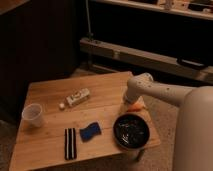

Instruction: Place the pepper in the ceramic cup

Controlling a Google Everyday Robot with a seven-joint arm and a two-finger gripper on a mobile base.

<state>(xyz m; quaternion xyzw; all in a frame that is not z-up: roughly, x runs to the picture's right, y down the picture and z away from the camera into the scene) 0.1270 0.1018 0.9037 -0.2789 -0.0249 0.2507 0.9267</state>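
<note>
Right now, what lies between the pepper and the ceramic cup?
Camera view: mostly bare table between pepper and ceramic cup; a white tube lies just behind that line, a blue cloth just in front. The gripper is at the pepper.

Warm wood, and one spot of orange beside my white arm (165, 92)
My pale claw (129, 102) hangs spread at the right edge of the honey-brown table (50, 92), just by the orange-red pepper (135, 107); the ceramic cup (32, 115) is plain white, the bowl (131, 131) glossy black, the cloth (90, 132) bright blue, the strip (70, 143) black with white stripes
</note>
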